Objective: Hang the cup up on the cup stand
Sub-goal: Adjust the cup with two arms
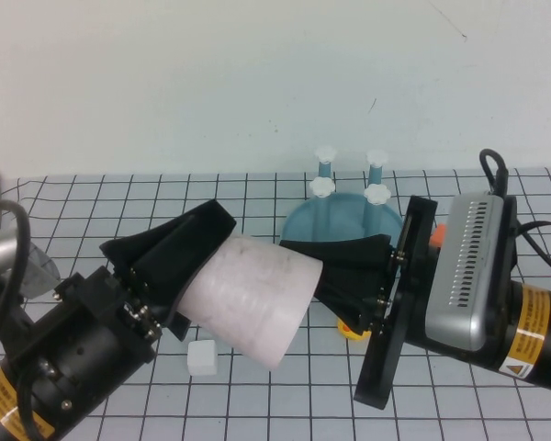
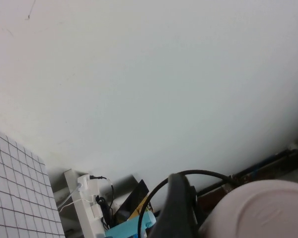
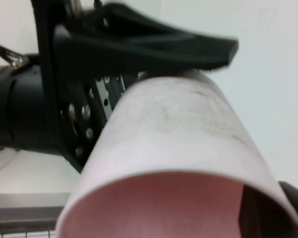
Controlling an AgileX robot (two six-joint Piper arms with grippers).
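Note:
The pale pink cup point(image 1: 257, 303) lies on its side in the air above the grid mat, between both arms. My left gripper point(image 1: 207, 276) straddles its closed base end, one black finger point(image 3: 139, 44) lying along the top and the other underneath. In the left wrist view the cup's base point(image 2: 263, 213) sits beside one finger point(image 2: 175, 208). My right gripper point(image 1: 314, 276) is shut on the cup's rim point(image 3: 174, 129), one finger inside the mouth and one outside. Just behind them stands the blue cup stand point(image 1: 323, 225) with its white-knobbed pegs point(image 1: 323, 187).
A small white cube point(image 1: 202, 356) lies on the mat under the cup. A yellow object point(image 1: 352, 333) peeks out below the right gripper. A grey metal object point(image 1: 37, 266) sits at the left edge. A white wall rises behind the stand.

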